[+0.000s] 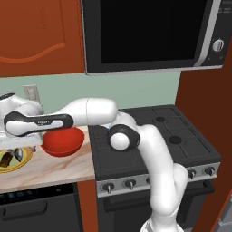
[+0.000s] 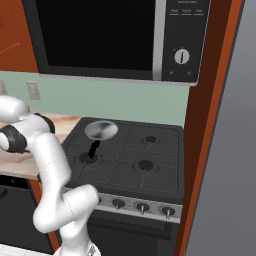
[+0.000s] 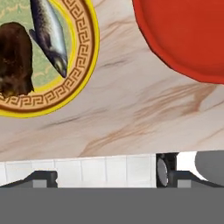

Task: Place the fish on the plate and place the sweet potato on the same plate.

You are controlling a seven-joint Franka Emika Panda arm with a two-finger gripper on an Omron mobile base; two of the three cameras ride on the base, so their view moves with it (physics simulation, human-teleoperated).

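Observation:
The plate (image 3: 83, 65), with its yellow-orange patterned rim and pale green centre, lies at the top left of the hand view. Both the silver-grey fish (image 3: 49, 33) and the dark brown sweet potato (image 3: 15, 59) rest on it, side by side. My gripper (image 3: 109, 178) is open and holds nothing; its fingertips (image 3: 43, 178) stand wide apart above bare counter, beside the plate. In the left base view the arm reaches far left, with the hand just above the plate (image 1: 22, 164), the fish (image 1: 18, 155) and the sweet potato (image 1: 5, 159).
A deep red bowl (image 1: 63, 140) sits on the marble counter (image 1: 50, 170) just right of the plate, also at the hand view's top right as the red bowl (image 3: 183, 35). A stove (image 2: 135, 160) with a small pan (image 2: 101, 130) stands to the right, under a microwave (image 2: 100, 35).

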